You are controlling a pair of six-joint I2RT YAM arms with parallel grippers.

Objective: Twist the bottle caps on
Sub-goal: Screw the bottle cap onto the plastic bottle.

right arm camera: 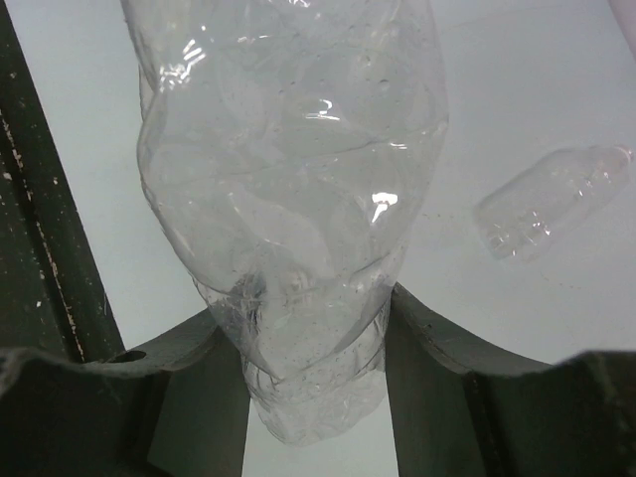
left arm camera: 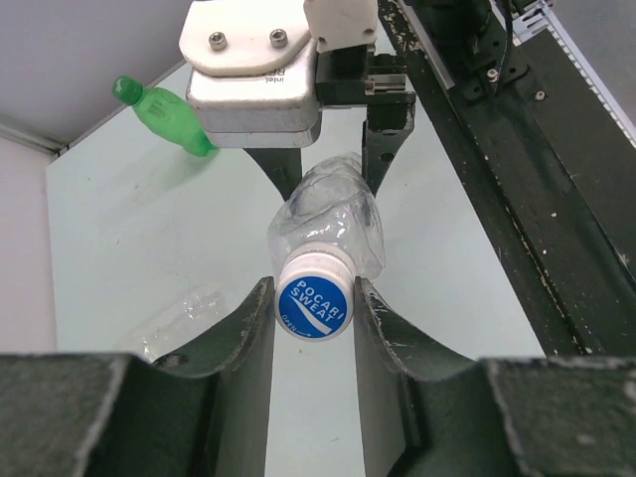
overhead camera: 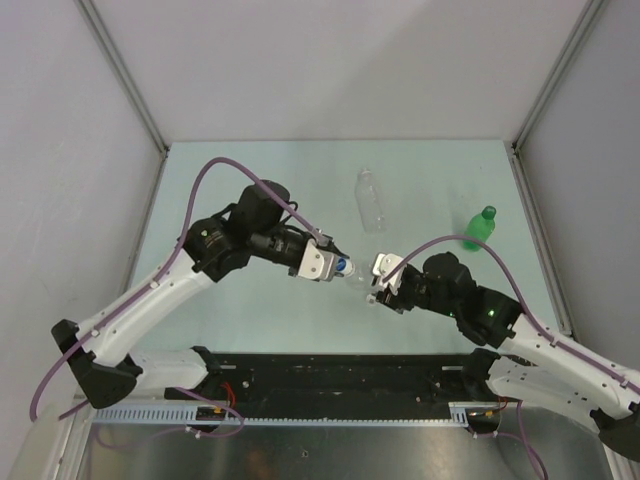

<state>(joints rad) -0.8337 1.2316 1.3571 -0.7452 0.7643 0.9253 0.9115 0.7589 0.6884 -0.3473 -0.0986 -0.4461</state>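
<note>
A clear crumpled bottle point(overhead camera: 358, 278) hangs above the table between my two grippers. My left gripper point(overhead camera: 340, 268) is shut on its cap point(left arm camera: 314, 303), white with a blue printed top, which sits on the bottle's neck. In the left wrist view the fingers point(left arm camera: 248, 328) press both sides of that cap. My right gripper point(overhead camera: 380, 275) is shut on the bottle's lower body point(right arm camera: 288, 199), which is squeezed between its fingers point(right arm camera: 437, 348). A second clear bottle point(overhead camera: 371, 200) lies on its side further back. A green bottle point(overhead camera: 480, 228) with a green cap point(overhead camera: 489, 212) is at the right.
The black base rail point(overhead camera: 340, 375) runs along the near edge, just behind both arms. Grey walls point(overhead camera: 80, 200) close in the left, right and back of the pale green table point(overhead camera: 250, 170). The left arm's purple cable point(overhead camera: 215, 170) arcs above it.
</note>
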